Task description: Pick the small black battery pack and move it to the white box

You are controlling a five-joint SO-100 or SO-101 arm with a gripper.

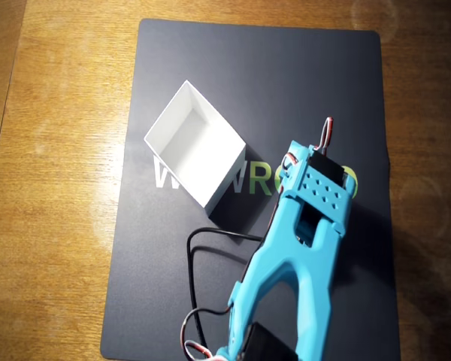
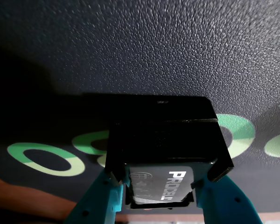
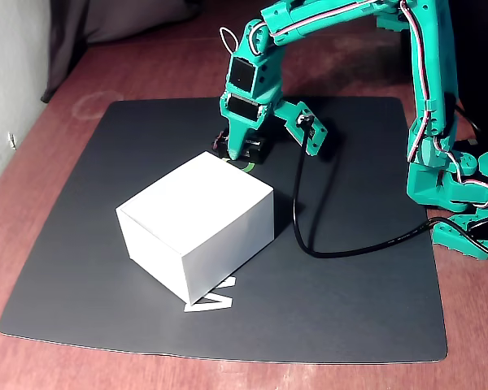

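The small black battery pack (image 2: 163, 140) lies on the dark mat (image 2: 154, 46), with a silver label on its near end. My teal gripper (image 2: 161, 179) has one finger against each side of the pack and is shut on it, low at the mat. In the overhead view the gripper (image 1: 321, 177) is right of the open white box (image 1: 195, 147), and the wrist hides the pack. In the fixed view the gripper (image 3: 246, 150) points down just behind the white box (image 3: 195, 211), with a bit of the black pack (image 3: 256, 149) showing at its tips.
The dark mat (image 1: 286, 75) lies on a wooden table (image 1: 60, 188) and carries white and green lettering. A black cable (image 3: 309, 236) loops across the mat from the arm's base (image 3: 464, 203) at the right of the fixed view.
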